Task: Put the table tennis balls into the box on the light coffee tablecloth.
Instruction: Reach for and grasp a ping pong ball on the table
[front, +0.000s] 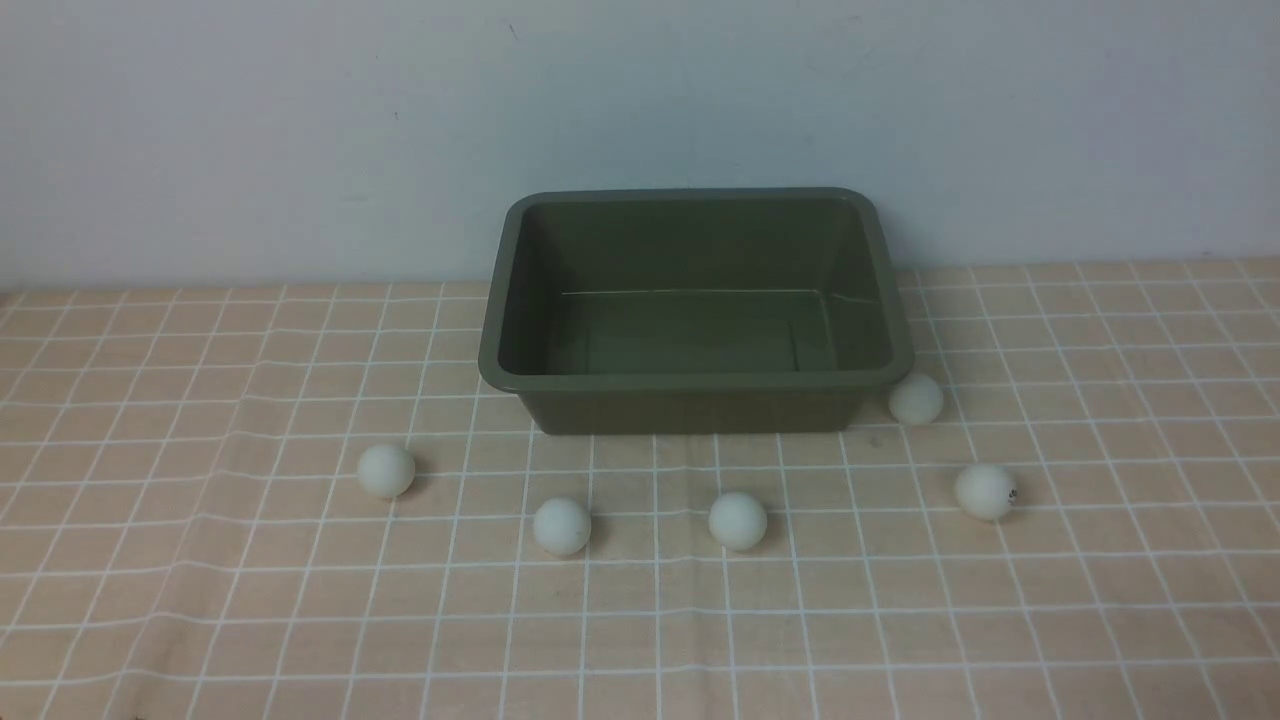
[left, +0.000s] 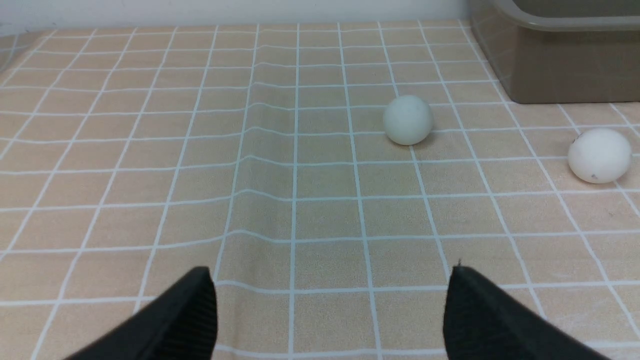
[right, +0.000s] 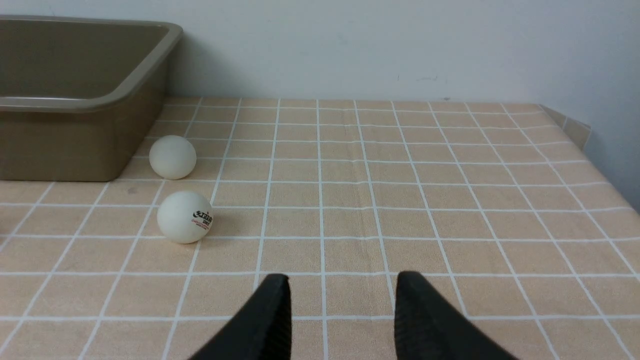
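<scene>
We have five table tennis balls out on the tablecloth (front: 200, 600), none in the box (front: 690, 380) yet. Four sit in a loose arc in front of it, from the leftmost ball (front: 386, 470) to the printed ball (front: 985, 491). The fifth ball (front: 916, 398) is tucked just beside the box's front right corner.

These look light, hard and smooth, so by our reckoning they roll at a nudge and can squirt out of a pinch. We'd want to close across the widest part, dead centre, coming down from above.

The left gripper (left: 330, 272) stands wide and empty. Its nearest ball (left: 408, 120) lies ahead of the fingertips and a little toward the box side, well apart, with a second ball (left: 599, 155) further over.

The right gripper (right: 340, 280) is narrow, a slim gap between the fingers and nothing in it. The printed ball (right: 185, 217) lies ahead and off toward the box, with the corner ball (right: 173, 156) just beyond, near the box wall.
</scene>
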